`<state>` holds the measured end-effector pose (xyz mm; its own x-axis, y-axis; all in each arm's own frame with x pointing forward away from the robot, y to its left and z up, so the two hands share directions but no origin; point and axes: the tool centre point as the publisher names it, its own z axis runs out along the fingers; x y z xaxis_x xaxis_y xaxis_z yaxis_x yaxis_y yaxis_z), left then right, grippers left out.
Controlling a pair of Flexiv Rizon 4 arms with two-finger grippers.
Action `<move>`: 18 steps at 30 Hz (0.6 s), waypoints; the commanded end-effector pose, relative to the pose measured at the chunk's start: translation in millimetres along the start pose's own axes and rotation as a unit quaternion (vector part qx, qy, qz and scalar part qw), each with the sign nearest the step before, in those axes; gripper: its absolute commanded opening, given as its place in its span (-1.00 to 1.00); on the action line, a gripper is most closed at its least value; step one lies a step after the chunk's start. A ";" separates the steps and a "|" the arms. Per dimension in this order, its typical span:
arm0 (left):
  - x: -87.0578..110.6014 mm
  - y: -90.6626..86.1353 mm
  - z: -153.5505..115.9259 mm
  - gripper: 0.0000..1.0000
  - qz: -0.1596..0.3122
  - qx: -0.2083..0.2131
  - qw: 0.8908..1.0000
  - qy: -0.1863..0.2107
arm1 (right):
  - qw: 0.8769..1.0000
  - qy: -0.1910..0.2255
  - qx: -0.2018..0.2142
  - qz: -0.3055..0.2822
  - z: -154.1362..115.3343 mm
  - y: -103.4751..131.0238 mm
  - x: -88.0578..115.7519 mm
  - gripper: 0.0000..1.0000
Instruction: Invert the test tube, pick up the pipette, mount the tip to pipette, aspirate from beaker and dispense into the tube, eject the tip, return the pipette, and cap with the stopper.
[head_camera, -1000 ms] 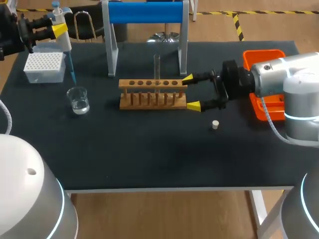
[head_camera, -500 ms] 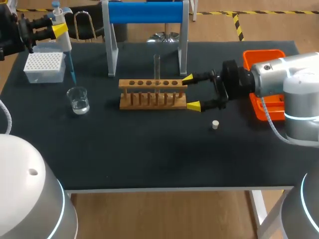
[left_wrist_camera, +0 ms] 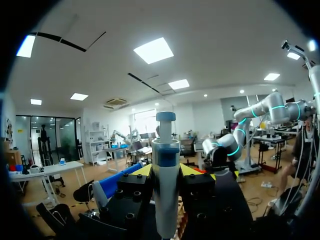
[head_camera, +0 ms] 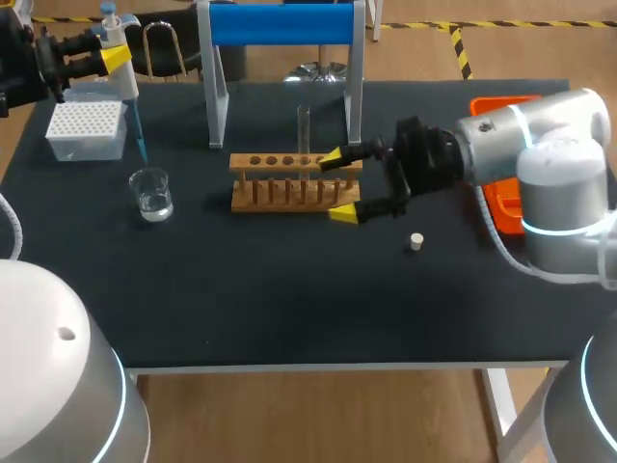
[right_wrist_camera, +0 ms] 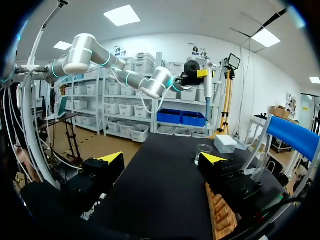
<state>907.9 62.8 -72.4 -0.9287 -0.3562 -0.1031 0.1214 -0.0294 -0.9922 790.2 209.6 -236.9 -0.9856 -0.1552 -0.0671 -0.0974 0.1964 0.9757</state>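
At the far left of the worktop (head_camera: 289, 299), the left gripper (left_wrist_camera: 165, 172) has its fingers clamped on the pipette (head_camera: 123, 82). It is a white barrel with a blue cap on top and a slim blue tip fitted below. Its long axis runs almost straight up and down, tip pointing at the worktop. The tip ends just above and behind the beaker (head_camera: 152, 194), a small clear glass with a little clear liquid in it. Behind the beaker sits the white tip box (head_camera: 87, 128).

Over in the middle, the wooden rack (head_camera: 294, 183) lies lengthways across the worktop, a row of holes along its top. One test tube (head_camera: 303, 128) stands in it, clear glass, upright, long axis vertical. Which end is up I cannot tell from here.

The right gripper (head_camera: 338, 185) comes in from the right with its fingers spread wide and holding nothing. One yellow tip sits behind the rack's right end and the other in front of it. Whether either touches the wood is not clear.

The small white stopper (head_camera: 416, 241) rests on the worktop near the front finger, apart from the rack. An orange tray (head_camera: 494, 102) shows behind the right arm, and a blue-topped stand (head_camera: 280, 24) rises behind the rack.
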 end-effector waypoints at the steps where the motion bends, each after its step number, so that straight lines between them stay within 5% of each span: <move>1: 0.1 0.3 -0.7 -1.00 0.001 0.001 1.000 0.001 | 1.000 -0.006 0.018 0.000 35.1 11.8 -1.5 1.00; 18: 0.1 0.3 -0.7 -1.00 0.001 0.001 1.000 0.001 | 0.997 -0.052 0.054 0.027 111.4 26.6 -11.1 1.00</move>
<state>908.0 62.6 -72.3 -0.9286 -0.3564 -0.1031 0.1216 -0.0300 -0.9921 784.3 300.1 -227.1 -0.9968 -0.0691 -0.0402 -0.0588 0.2931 0.9543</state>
